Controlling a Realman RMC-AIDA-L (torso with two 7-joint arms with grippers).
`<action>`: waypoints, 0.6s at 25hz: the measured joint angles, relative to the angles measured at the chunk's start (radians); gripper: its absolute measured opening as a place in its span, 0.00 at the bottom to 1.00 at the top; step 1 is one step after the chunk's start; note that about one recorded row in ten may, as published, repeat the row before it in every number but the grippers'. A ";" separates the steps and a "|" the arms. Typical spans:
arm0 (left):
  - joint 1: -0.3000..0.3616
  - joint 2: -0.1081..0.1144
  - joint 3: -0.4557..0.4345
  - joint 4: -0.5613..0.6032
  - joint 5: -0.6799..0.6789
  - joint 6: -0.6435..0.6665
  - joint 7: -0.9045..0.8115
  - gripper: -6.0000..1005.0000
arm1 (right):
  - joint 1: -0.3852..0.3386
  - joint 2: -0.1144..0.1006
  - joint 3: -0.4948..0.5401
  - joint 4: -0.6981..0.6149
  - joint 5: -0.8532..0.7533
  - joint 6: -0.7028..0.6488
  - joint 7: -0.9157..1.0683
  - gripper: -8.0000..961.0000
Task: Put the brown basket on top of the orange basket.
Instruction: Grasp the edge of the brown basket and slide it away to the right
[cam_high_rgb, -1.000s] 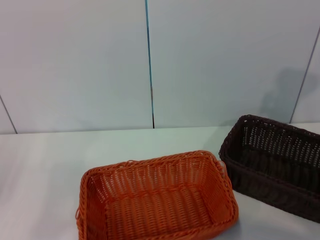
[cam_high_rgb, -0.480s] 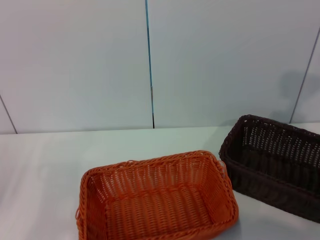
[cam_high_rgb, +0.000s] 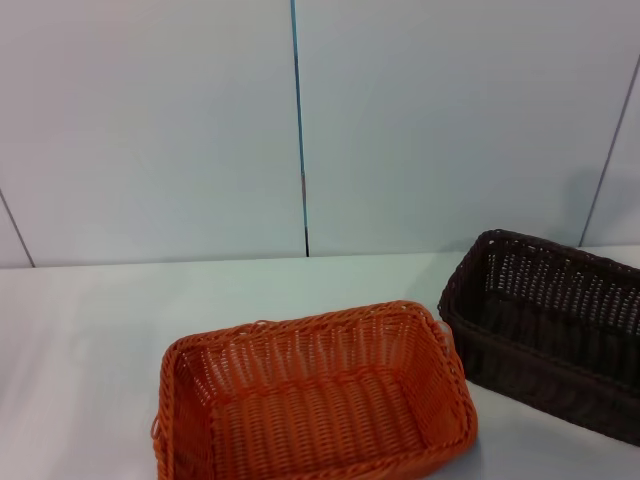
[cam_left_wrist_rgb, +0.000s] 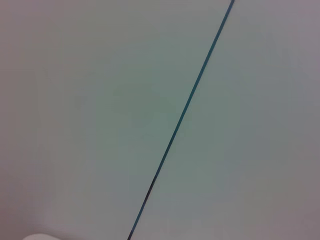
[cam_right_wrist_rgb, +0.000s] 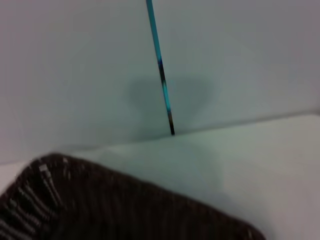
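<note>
A: Item one, nearest the camera?
B: The orange basket (cam_high_rgb: 315, 398), lower centre of the head view. Rectangular, open weave, braided rim, upright on the white worktop (cam_high_rgb: 90, 340). Nothing visible inside it.

A: Item two?
B: The brown basket (cam_high_rgb: 548, 325), right of the frame and a little farther back, its right end cut off by the frame edge. Also upright on the worktop. Its near left corner sits just beside the orange basket's far right corner; whether the two touch cannot be told. The right wrist view shows its dark rim (cam_right_wrist_rgb: 120, 205) close below that camera.

A: Farthest?
B: A pale panelled wall (cam_high_rgb: 160, 130) with a dark vertical seam (cam_high_rgb: 299, 120) running down to the worktop's back edge. The left wrist view shows only that wall and seam.

A: The tools?
B: Neither the left tool nor the right tool appears in any view, so spread or pressed together cannot be told. Judging from its camera, the right arm is near the brown basket; the left looks parked, facing the wall.

A: Progress?
B: None of the stacking is done. The brown basket is ungrasped and on the worktop. Left: grip, lift, carry across to the left, set on top of the orange one.
</note>
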 joint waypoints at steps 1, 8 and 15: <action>0.000 0.000 0.000 0.000 0.004 -0.001 0.000 0.89 | 0.000 0.000 0.000 -0.019 -0.009 0.000 -0.003 0.66; 0.005 0.002 -0.007 0.000 0.014 -0.001 0.001 0.89 | -0.004 -0.004 0.002 -0.125 -0.064 0.026 -0.014 0.65; 0.018 0.003 -0.008 0.000 0.014 -0.002 0.012 0.89 | -0.034 0.013 -0.005 -0.161 -0.067 0.106 -0.017 0.65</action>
